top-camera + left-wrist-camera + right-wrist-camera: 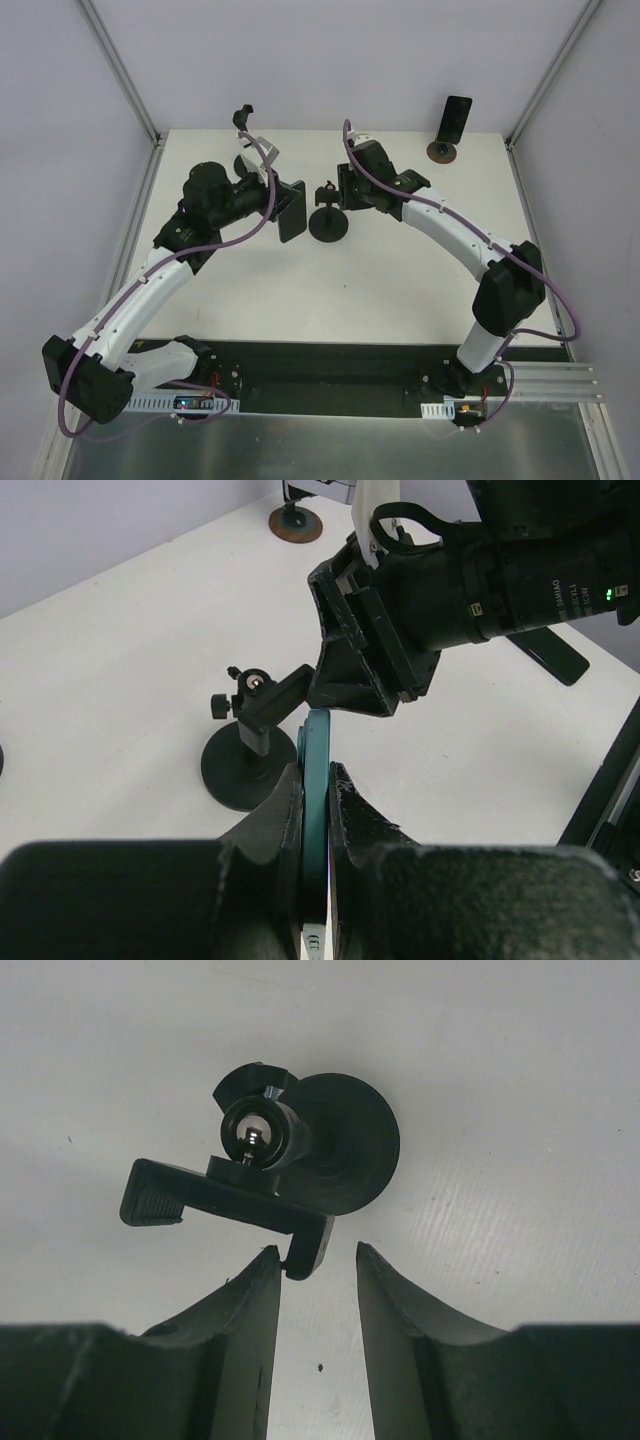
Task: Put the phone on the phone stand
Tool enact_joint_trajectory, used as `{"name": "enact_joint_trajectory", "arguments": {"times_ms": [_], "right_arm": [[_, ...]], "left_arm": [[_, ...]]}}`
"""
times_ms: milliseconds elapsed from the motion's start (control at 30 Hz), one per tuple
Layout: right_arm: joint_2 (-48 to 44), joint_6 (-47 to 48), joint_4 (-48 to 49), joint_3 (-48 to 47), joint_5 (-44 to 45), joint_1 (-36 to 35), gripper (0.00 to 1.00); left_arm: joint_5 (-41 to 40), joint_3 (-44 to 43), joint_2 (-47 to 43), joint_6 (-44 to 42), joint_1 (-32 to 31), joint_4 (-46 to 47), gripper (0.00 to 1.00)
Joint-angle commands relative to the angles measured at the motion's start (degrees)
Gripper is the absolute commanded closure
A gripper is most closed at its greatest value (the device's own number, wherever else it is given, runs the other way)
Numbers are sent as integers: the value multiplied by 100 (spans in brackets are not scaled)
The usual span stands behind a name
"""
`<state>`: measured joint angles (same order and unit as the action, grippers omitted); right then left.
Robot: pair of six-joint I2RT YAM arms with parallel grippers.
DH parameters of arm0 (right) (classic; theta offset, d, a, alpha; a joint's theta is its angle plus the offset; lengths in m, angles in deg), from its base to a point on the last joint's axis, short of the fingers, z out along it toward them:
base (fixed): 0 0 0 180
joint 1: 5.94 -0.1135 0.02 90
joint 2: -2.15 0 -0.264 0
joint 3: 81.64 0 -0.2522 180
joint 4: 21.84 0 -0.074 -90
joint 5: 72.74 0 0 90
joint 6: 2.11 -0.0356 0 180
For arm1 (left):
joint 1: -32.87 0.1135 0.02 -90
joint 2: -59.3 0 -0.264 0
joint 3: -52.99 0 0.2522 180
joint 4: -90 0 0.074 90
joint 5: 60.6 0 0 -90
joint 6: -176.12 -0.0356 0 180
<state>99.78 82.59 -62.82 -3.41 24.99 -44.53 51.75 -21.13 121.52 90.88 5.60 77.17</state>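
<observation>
Toward far edge of table (400, 290), left gripper (316, 770) clamped on phone (315, 820), right gripper (318, 1255) unclenched, flanking phone stand (335, 1145) bracket tip.

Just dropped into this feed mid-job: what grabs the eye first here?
The left gripper pinches a thin dark phone with a teal edge near the table's middle. Right beside it stands the black round-based phone stand, with the right gripper open around the tip of its clamp arm. A second dark phone stands propped at the far right corner.
</observation>
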Motion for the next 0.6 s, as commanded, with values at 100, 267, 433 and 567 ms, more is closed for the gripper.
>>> {"name": "enact_joint_trajectory", "arguments": {"times_ms": [100, 267, 433, 567], "right_arm": [[160, 187, 85, -322, 106, -35, 64], [204, 328, 199, -358, 80, -35, 75], [239, 486, 244, -410, 54, -35, 78], [292, 670, 51, -577, 53, -26, 70]], "left_arm": [[410, -275, 63, -89, 107, 425, 100], [577, -283, 211, -80, 125, 513, 100], [841, -363, 361, -71, 160, 557, 100], [938, -371, 397, -71, 169, 575, 100]]}}
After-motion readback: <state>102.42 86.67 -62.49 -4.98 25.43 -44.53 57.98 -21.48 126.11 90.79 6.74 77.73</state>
